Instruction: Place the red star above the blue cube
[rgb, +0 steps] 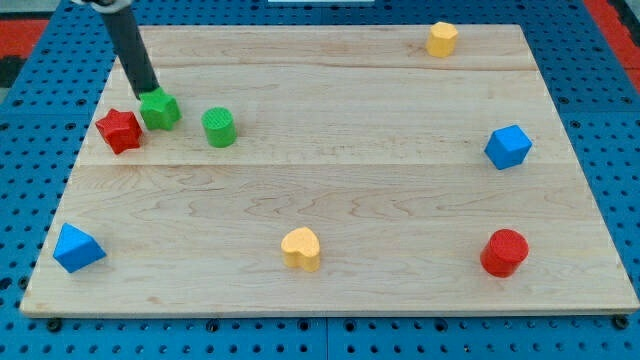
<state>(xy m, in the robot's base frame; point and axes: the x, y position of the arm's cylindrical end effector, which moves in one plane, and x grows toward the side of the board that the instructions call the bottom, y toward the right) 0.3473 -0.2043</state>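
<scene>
Clearly the tip (152, 92), a bare rod with no hand, is touching the green block (160, 109) beside the red star (119, 130); pushing on risks shoving green instead, leaving the distant blue cube (508, 146) unapproached.

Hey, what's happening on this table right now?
A robot arm is sliding blocks around a wooden board with a dark rod. My tip is at the view's upper left, touching the top edge of a green block. The red star sits just to that block's left. The blue cube is far off at the view's right, so the star has not yet been moved near it.
</scene>
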